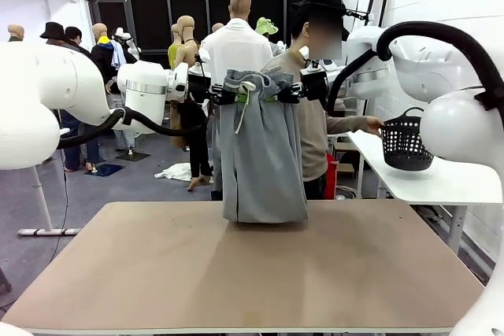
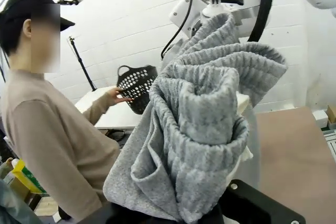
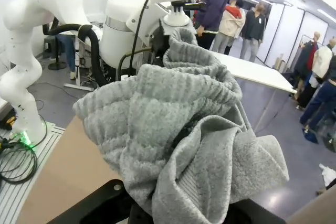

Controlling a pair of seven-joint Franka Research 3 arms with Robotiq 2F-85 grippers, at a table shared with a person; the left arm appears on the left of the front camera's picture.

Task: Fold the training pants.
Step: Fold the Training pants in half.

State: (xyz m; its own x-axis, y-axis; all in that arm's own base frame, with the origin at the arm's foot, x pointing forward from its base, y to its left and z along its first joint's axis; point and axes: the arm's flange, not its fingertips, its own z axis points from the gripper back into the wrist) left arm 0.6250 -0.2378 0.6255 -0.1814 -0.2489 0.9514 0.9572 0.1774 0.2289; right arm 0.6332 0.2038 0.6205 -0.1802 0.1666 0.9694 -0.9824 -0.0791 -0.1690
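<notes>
Grey training pants [image 1: 262,155], hanging bunched

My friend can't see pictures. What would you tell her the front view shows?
Two white robot arms hold grey training pants up by the waistband, the left claw and right claw each shut on it, the bottom resting on a brown table. Behind, a person touches a black basket.

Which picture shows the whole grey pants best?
The front view: the training pants hang full length from both claws, hem on the table. Both wrist views show bunched waistband fabric up close.
</notes>
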